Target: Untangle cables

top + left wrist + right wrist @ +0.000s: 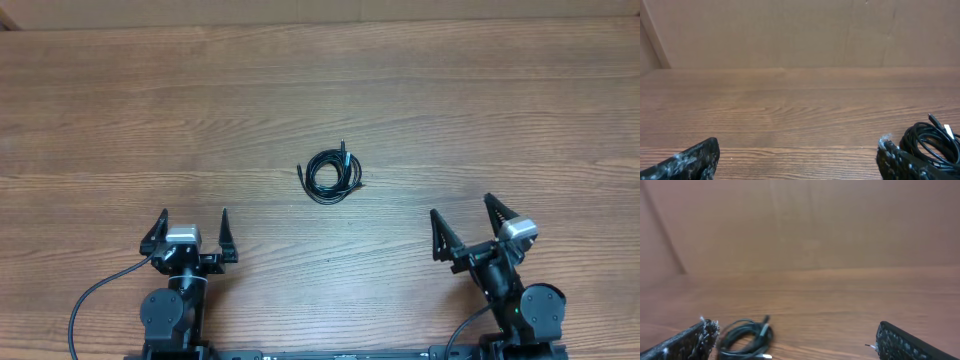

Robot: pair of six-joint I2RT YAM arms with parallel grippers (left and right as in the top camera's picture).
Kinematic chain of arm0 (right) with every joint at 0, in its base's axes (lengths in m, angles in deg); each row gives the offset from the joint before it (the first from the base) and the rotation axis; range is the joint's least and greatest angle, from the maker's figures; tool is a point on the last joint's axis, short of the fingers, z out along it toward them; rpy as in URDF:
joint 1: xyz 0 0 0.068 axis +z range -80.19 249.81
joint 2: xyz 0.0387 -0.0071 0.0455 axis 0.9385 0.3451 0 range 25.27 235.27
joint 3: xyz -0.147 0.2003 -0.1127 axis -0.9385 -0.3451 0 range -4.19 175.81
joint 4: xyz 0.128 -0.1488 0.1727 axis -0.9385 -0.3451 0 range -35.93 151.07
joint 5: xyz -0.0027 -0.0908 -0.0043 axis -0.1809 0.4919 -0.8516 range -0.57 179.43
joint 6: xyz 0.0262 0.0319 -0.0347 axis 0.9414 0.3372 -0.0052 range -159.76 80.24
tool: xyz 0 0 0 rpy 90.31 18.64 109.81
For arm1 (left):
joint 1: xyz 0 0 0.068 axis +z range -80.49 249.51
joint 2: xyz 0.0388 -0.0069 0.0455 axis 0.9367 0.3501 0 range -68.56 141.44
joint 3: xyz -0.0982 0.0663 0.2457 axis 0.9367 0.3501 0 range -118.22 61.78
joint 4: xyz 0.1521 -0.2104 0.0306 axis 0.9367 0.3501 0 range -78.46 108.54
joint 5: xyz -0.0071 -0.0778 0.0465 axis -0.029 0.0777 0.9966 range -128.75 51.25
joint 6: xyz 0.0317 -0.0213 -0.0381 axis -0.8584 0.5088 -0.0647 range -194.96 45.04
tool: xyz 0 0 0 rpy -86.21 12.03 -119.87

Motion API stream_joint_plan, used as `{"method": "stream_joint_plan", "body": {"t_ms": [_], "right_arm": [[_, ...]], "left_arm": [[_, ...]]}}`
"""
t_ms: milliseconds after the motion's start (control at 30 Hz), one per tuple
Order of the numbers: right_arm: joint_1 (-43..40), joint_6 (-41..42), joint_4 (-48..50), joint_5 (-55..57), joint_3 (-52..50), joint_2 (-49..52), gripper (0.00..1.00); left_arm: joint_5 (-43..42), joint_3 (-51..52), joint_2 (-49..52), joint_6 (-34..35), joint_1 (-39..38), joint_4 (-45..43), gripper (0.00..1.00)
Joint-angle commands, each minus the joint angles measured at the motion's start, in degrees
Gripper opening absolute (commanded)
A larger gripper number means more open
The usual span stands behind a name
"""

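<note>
Shows cables [333,175] bundled as one small tight coil mid-table [120,100], roughly between both grippers and well apart from each, with plug ends poking out at top and left. Shows left gripper [193,214] and right gripper [461,205] both spread wide, pinching nothing. Likely risks: grabbing the whole coil and dragging it as a lump (thin cords, overlapping loops), pinching two strands together and tightening the tangle, or slipping off a cord lying flat on wood; no containers in view.
</note>
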Motion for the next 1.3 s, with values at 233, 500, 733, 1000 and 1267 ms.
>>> {"method": "stream_joint_plan", "body": {"t_ms": [233,500,733,1000,1267], "right_arm": [[0.2,2.3,13.7,-10.8,-0.6,-0.3,1.00],[0.2,0.9,23.4,-3.5,1.6,-0.1,1.00],[0.2,-3.5,3.1,-3.3,19.2,7.9,1.00],[0.2,-9.0,-31.7,-3.5,47.1,26.6,1.00],[0.2,-8.9,-58.5,-19.1,73.9,50.4,1.00]], "left_arm": [[0.3,0.1,0.3,0.4,-0.1,-0.6,1.00],[-5.8,-3.2,0.3,0.9,0.0,-16.2,0.99],[-9.5,-22.3,0.7,-0.7,0.0,-6.1,1.00],[-21.2,-48.4,15.7,-4.7,-0.1,18.8,1.00],[-31.4,-76.8,43.6,-6.8,-0.1,49.1,1.00]]}}
